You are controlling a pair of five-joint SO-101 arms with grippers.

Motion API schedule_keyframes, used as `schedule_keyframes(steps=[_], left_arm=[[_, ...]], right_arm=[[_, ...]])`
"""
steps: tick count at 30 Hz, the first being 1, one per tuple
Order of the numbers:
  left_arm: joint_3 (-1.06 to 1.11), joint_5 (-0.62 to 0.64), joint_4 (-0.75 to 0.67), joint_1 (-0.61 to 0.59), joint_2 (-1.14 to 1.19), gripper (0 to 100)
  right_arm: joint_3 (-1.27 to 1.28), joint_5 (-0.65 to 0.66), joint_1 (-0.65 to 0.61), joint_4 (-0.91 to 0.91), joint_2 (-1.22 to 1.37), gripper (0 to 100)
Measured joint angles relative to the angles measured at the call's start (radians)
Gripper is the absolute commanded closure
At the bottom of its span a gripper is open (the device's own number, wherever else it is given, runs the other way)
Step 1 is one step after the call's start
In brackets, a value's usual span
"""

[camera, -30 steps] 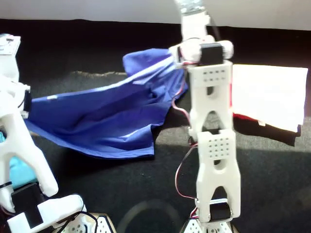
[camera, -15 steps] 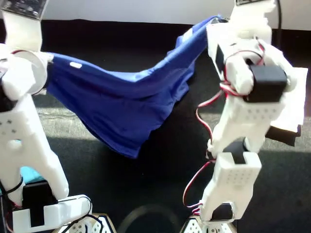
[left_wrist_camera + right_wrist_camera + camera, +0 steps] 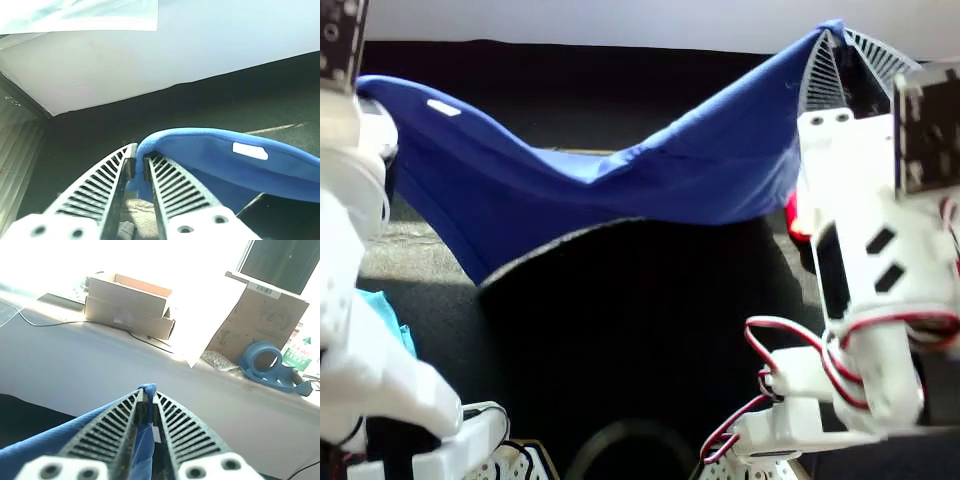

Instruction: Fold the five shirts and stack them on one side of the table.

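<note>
A blue shirt [image 3: 620, 185] hangs stretched in the air above the black table [image 3: 650, 340], sagging in the middle. My left gripper [image 3: 138, 154] is shut on one edge of the blue shirt [image 3: 225, 155], close to a white label [image 3: 250, 150]. At the high view's upper right my right gripper [image 3: 835, 42] is shut on the opposite corner. Seen from the right wrist, that gripper [image 3: 147, 391] pinches the blue cloth [image 3: 50, 450] between its fingertips. A teal shirt [image 3: 388, 312] lies at the table's left edge. A bit of red cloth [image 3: 791, 216] shows behind the right arm.
A white wall [image 3: 600, 22] runs along the table's far edge. Beyond it, on a ledge, stand cardboard boxes [image 3: 130, 305] and a blue tape dispenser [image 3: 270, 365]. The arm bases and red cables [image 3: 760, 350] occupy the front edge.
Both arms have risen and spread apart. The blue shirt has gone from hanging low and bunched to hanging higher and stretched wider between the two grippers.
</note>
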Motion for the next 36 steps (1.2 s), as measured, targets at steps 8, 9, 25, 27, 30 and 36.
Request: schedule_keyframes(steps=[8,9,25,27,30,36], left_arm=[[0.236,-0.002,0.000,0.005,-0.238,99],[0.253,-0.002,0.000,0.005,-0.264,99],[0.388,-0.002,-0.009,0.005,-0.462,99],[0.388,-0.002,-0.015,0.005,-0.497,99],[0.388,-0.002,-0.015,0.005,-0.535,99],[0.388,-0.002,-0.029,0.005,-0.585,99]], right_arm=[[-0.008,0.000,0.000,-0.077,-0.163,99.2],[-0.008,0.000,0.000,-0.084,-0.183,99.2],[0.235,0.072,0.037,-0.313,-0.479,99.2],[0.282,0.072,0.083,-0.342,-0.523,99.2],[0.344,0.072,0.126,-0.370,-0.578,99.2],[0.431,0.072,0.138,-0.374,-0.635,99.2]])
